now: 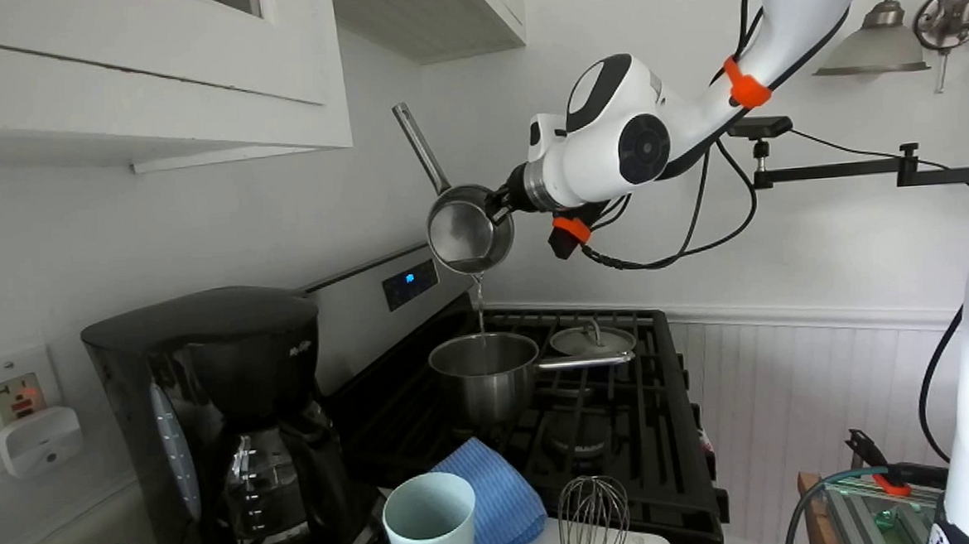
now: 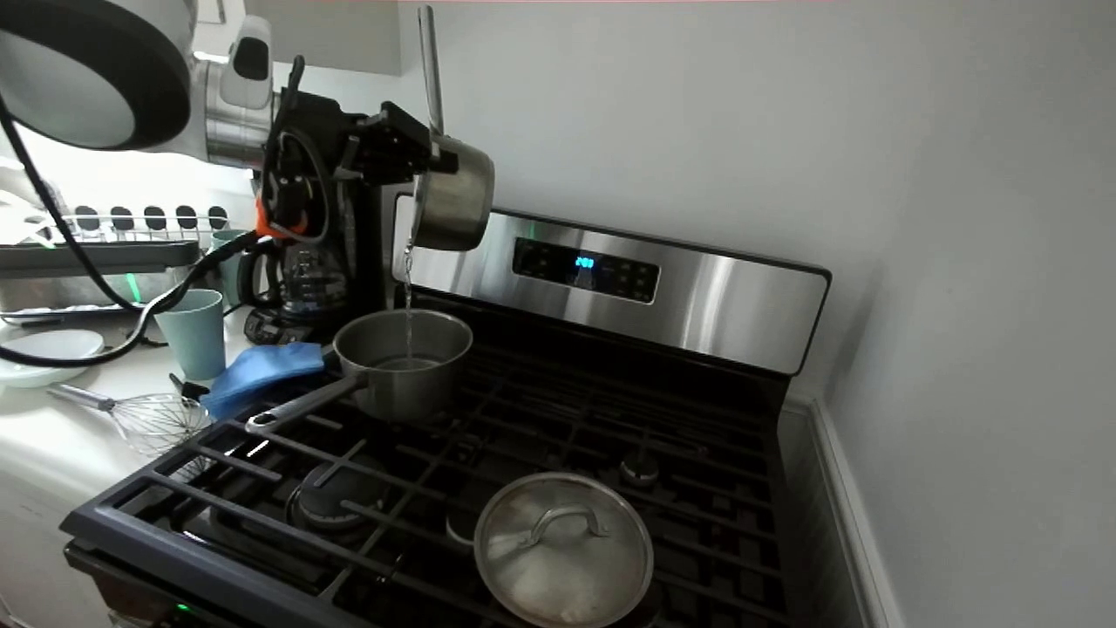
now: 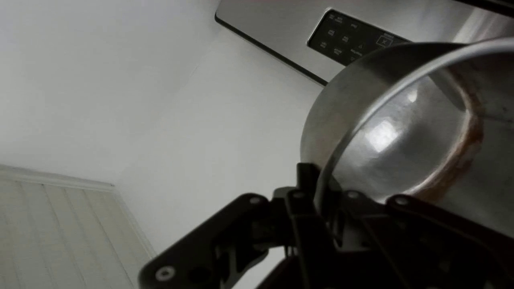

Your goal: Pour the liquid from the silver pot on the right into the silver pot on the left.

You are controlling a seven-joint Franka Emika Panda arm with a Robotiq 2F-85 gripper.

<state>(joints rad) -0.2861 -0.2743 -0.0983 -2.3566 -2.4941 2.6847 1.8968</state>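
Note:
The silver pot held in the air [image 1: 470, 231] is tipped steeply on its side, handle pointing up; it also shows in an exterior view [image 2: 462, 196] and the wrist view [image 3: 381, 132]. A thin stream of clear liquid [image 1: 479, 301] falls from its rim. The lower silver pot [image 1: 487, 396], also seen in an exterior view [image 2: 405, 392], stands upright on the stove below, and the stream [image 2: 408, 279] lands inside it. My gripper [image 3: 321, 182] is shut on the wall of the tipped pot at its rim, one finger inside and one outside.
A silver lid [image 2: 565, 558] lies on the stove grate [image 2: 349, 541]. A black coffee maker [image 1: 206, 345], a blue cloth [image 1: 492, 499], a pale cup [image 1: 429, 524] and a whisk [image 1: 593, 515] are beside the stove. The stove's back panel [image 2: 697, 305] rises behind the pots.

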